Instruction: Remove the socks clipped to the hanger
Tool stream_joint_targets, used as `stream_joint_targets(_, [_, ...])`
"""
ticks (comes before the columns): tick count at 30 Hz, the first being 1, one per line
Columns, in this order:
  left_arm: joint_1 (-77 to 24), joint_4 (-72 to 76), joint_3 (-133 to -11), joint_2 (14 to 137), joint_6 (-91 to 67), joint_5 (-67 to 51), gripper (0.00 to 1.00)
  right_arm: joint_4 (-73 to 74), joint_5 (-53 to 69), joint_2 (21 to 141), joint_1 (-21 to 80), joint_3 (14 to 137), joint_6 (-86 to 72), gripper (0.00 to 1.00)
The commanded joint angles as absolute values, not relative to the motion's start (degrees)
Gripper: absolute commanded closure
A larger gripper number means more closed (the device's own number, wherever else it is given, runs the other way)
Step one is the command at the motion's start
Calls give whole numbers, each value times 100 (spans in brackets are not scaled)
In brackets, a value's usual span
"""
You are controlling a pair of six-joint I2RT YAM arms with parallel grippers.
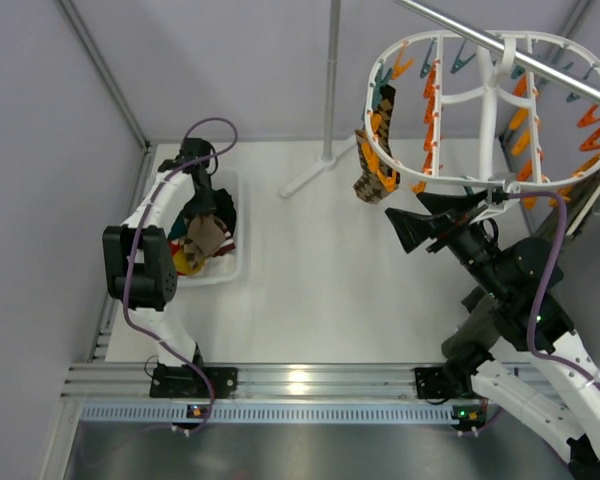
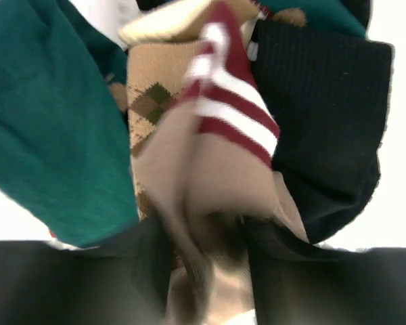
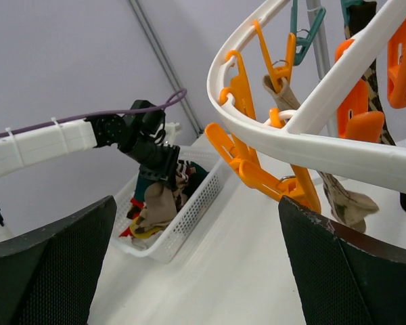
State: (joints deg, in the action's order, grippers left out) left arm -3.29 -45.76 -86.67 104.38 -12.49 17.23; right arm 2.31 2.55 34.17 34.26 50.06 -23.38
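Left claw (image 1: 204, 207) over basket (image 1: 242, 262) of socks (image 1: 208, 240)

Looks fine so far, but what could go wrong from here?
The tan striped sock lies between the fingers of the left gripper; it might snag and lift out of the basket. The open right gripper sits near the hanger; tugging the clipped argyle sock could swing it or catch an orange clip.

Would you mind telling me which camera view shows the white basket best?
The right wrist view: the basket shows its perforated wall, rim and socks inside. In the top external view the left arm covers part of it; the left wrist view shows only socks close up.
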Motion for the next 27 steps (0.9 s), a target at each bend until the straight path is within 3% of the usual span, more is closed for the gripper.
stream_joint_targets(1, [-308,-4684,-8692,10459,-1397,1801,49,800,35,3437,3454,5238,-2382,1])
stream_joint_targets(4, [-308,-4676,-8692,10468,-1415,1969,22,870,-342,3366,3463,5212,-2443,0])
stream_joint_targets(6, [-308,-4676,-8692,10415,-1424,1986,16,949,-439,3366,3454,5229,-2435,0])
stream_joint_targets(7, [-308,-4693,-8710,10398,-1441,1978,3,975,-457,3375,3463,5247,-2435,1])
stream_joint_targets(14, [-316,-4658,-8736,9661,-1652,1495,2,958,165,3551,3454,5519,-1978,1])
stream_joint_targets(22, [-334,-4588,-8622,8816,-1810,1723,2,1169,96,3569,3454,5880,-1389,1])
stream_joint_targets(27, [-343,-4570,-8613,8298,-1758,1249,2,1668,263,3568,3454,6248,-897,0])
